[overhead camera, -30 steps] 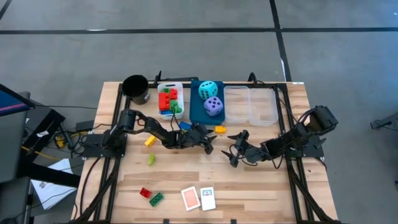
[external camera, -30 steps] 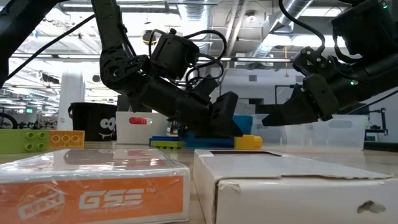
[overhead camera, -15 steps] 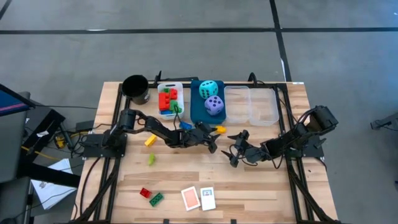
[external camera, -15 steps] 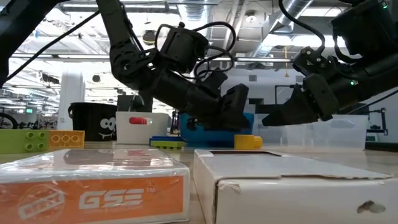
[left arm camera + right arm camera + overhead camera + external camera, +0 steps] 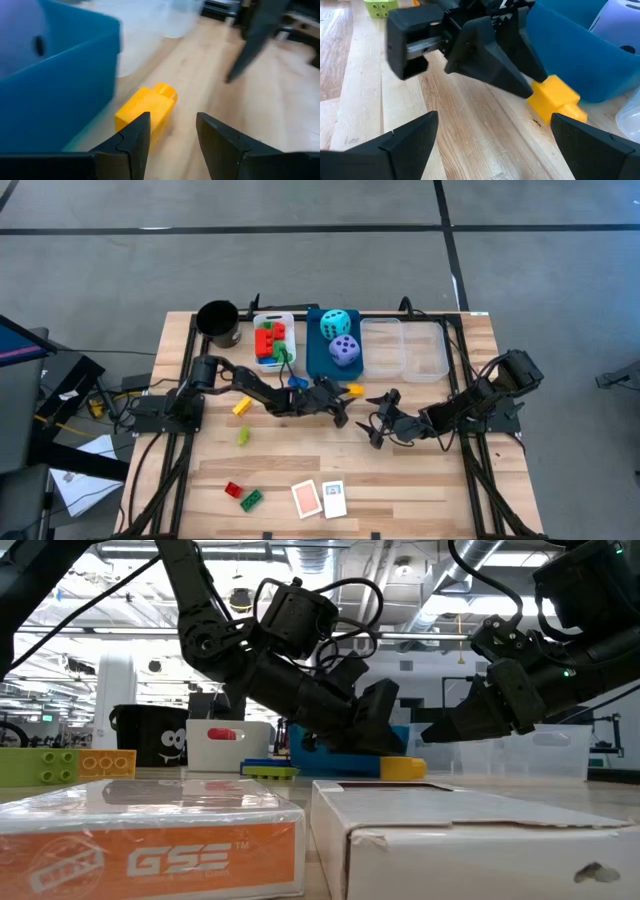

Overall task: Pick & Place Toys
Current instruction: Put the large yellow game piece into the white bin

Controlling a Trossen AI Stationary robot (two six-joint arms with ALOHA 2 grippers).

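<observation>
Left gripper (image 5: 345, 402) sits low at table centre, just in front of the blue bin (image 5: 318, 360); its fingers (image 5: 132, 137) are apart w/ nothing between them. You see the yellow brick (image 5: 148, 109) just ahead of the fingertips, touched by one of them. This brick lies on the wood beside the blue bin wall: a chunky block, bright yellow-orange, w/ one round stud at its end, smooth plastic. In the right wrist view the same brick (image 5: 555, 99) sits next to the left arm's dark finger.

Right gripper (image 5: 378, 423) waits a bit to the right of centre, near the table, its fingers wide apart and empty.

Other toys for you:
- cyan die (image 5: 335, 322) and purple die (image 5: 343, 350), both in the blue bin, soft w/ dark dots
- red and green bricks in the white bin (image 5: 272, 317)
- yellow brick (image 5: 241, 406) and light green brick (image 5: 242, 436) on left part of table
- red brick (image 5: 233, 490) and green brick (image 5: 251, 499) at near edge
- two cards (image 5: 320, 499) near edge, one orange, one white
</observation>
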